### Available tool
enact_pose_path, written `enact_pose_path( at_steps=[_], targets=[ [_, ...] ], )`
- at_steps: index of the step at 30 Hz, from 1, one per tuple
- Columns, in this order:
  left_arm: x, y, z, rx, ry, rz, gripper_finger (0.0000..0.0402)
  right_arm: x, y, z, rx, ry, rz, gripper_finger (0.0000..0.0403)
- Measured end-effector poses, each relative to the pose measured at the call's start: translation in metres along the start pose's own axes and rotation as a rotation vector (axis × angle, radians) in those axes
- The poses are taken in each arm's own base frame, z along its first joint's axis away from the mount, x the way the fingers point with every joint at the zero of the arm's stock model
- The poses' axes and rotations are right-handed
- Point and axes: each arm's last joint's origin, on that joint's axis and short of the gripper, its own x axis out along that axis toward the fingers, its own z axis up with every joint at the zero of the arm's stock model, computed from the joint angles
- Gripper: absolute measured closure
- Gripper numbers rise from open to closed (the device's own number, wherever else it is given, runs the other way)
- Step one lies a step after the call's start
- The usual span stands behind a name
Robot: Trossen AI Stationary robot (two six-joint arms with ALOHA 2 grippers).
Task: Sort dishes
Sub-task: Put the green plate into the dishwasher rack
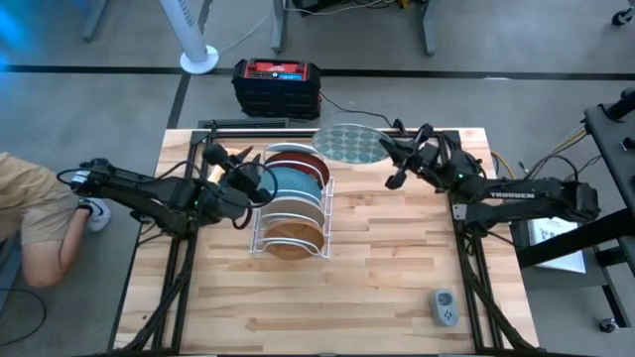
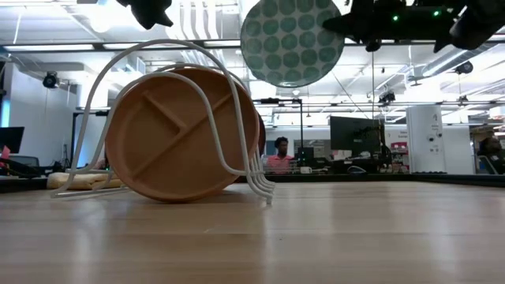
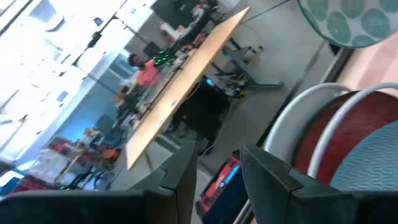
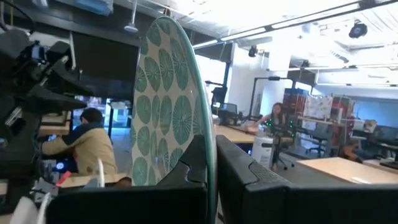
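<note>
From above, the right gripper (image 1: pixel 397 151) is clamped on the rim of the round pale plate with teal dots (image 1: pixel 348 142), held over the far edge of the wooden surface (image 1: pixel 397 268), beside the white wire rack (image 1: pixel 260 230). In the rack stand the red plate (image 1: pixel 298 159), light blue plate (image 1: pixel 294 183), off-white plate (image 1: pixel 294 210) and brown wooden divided plate (image 1: pixel 290 236). The left gripper (image 1: pixel 248 161) hovers at the rack's far left corner.

At table height, the teal-dotted plate hangs above the rack.

The left wrist view shows its fingers (image 3: pixel 180 177) apart, holding nothing.

The right wrist view shows fingers (image 4: pixel 233 163) pinching the teal-dotted plate's edge.
</note>
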Motion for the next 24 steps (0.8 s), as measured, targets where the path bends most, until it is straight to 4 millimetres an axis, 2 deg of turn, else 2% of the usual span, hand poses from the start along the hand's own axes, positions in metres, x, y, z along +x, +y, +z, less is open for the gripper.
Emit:
enact_pose_path(
  at_steps=[5,14,24],
  targets=[
    [0.007,0.003,-0.003,0.014,0.030,0.036,0.0288,0.006,-0.002,-0.003,0.040,-0.041,-0.008,0.0403],
    [0.032,0.005,-0.020,0.084,0.137,0.116,0.0288,0.016,0.004,-0.018,0.088,-0.051,0.012,0.0403],
    [0.040,0.013,-0.023,0.061,0.168,0.151,0.0288,0.032,0.012,-0.040,0.096,-0.034,0.008,0.0403]
  ],
)
